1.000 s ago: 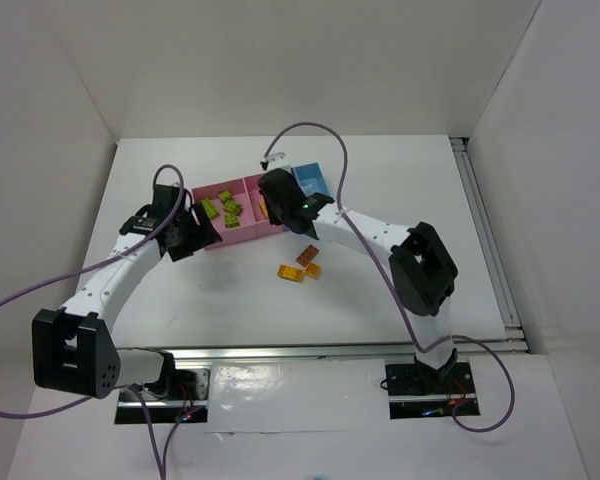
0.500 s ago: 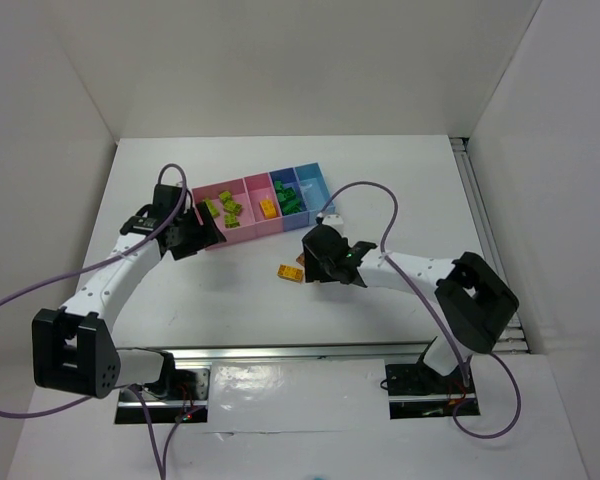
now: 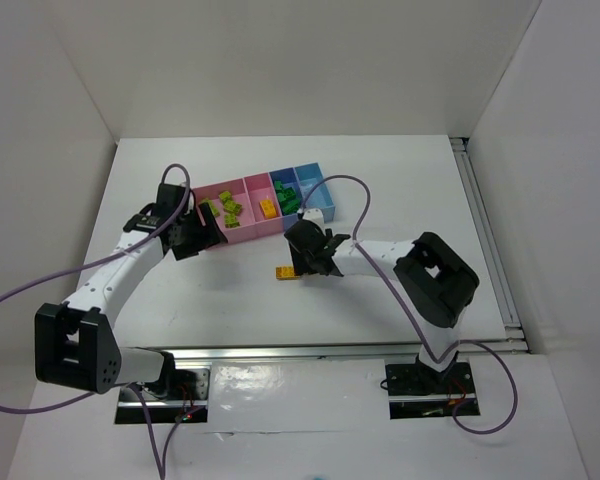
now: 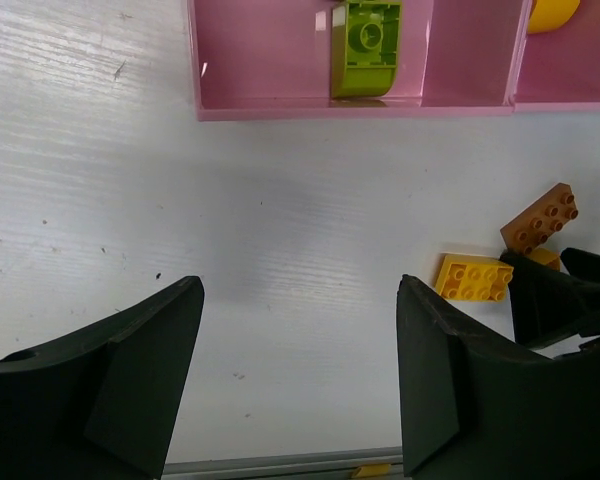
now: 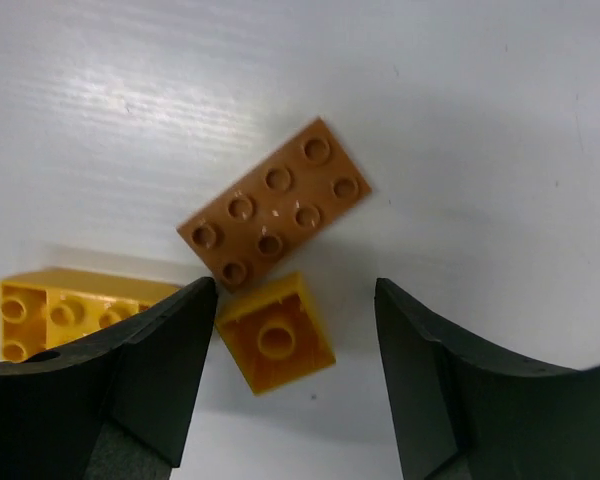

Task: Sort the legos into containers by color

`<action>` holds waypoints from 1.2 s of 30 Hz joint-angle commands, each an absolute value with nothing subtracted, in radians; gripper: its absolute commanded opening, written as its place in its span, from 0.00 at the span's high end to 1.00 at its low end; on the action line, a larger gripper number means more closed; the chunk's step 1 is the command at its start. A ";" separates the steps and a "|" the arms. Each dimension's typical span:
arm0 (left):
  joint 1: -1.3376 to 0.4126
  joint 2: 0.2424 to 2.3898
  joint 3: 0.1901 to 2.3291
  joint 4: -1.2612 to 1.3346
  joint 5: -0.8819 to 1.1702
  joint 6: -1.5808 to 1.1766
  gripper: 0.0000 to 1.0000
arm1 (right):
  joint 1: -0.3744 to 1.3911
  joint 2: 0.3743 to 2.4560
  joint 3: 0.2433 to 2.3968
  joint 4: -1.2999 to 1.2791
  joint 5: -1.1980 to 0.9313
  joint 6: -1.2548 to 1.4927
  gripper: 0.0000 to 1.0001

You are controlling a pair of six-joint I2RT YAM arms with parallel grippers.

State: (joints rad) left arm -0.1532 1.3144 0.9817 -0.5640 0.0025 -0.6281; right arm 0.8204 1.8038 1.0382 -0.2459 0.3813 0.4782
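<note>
- Lining up a pick: right gripper (image 3: 310, 252) hangs low over the loose legos (image 3: 286, 272) on the table (image 3: 410, 190), near the containers (image 3: 252, 236), off the middle of their front wall.
- Right wrist view: jaws spread wide, nothing held. Small yellow-orange brick (image 5: 276, 336) sits between the fingers (image 5: 130, 390), touching the brown-orange brick (image 5: 275, 205). Long yellow brick (image 5: 65, 298) is partly hidden behind one finger.
- Next move (my read): drop straight down and close on the small brick alone without nudging the brown one. Then carry it to the containers' second pink bin (image 3: 271, 227), which already has yellow in it.
- Left gripper (image 3: 206, 238) sits just off the containers' left end, jaws apart, empty.
- Sorted so far: lime bricks (image 3: 225, 208) in the end pink bin, dark green bricks (image 3: 288, 197) in the darker blue one.
- Top view shows all four bins and both arms, but the right gripper covers most of the loose pile.
- Right wrist gives stud detail and finger clearance, no bins.
- Left wrist shows the pink front wall, one lime brick inside, and the yellow and brown bricks with the right fingertips beside them.
</note>
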 commanded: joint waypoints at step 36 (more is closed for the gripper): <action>-0.175 1.344 1.046 -0.572 -0.015 -0.627 0.20 | 0.827 1.700 1.023 -0.287 0.288 0.390 0.74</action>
State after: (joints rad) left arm -0.1711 1.3403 1.0161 -0.5751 -0.0032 -0.6312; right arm 0.8204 1.7523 0.9894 -0.2550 0.2687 0.3950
